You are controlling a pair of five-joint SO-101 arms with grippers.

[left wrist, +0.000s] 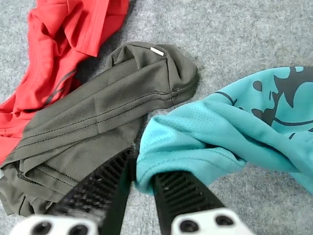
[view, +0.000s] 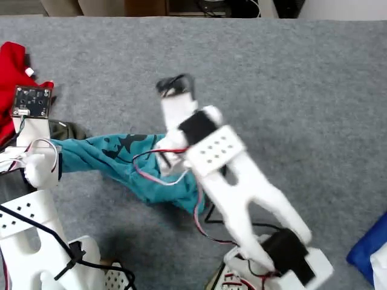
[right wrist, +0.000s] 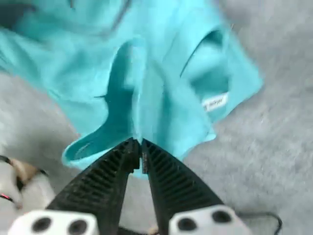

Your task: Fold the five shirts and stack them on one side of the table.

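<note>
A teal shirt (view: pixel 121 158) with a dark print lies bunched and stretched across the grey table between the two arms. My left gripper (left wrist: pixel 142 159) is shut on one hem of the teal shirt (left wrist: pixel 234 132), at its left end in the high view. My right gripper (right wrist: pixel 141 144) is shut on a fold of the teal shirt (right wrist: pixel 161 83), near its neck label (right wrist: pixel 215 102). In the high view the right arm (view: pixel 211 148) covers that end of the shirt. A crumpled dark olive shirt (left wrist: pixel 98 117) and a red shirt (left wrist: pixel 63 44) lie right beside the left gripper.
The red shirt (view: pixel 12 66) sits at the table's left edge, the olive shirt (view: pixel 69 129) just beside it. A blue shirt (view: pixel 367 244) lies at the right edge. The grey table (view: pixel 290 90) has open room at the back and right. Loose cables (view: pixel 205 223) trail near the right arm's base.
</note>
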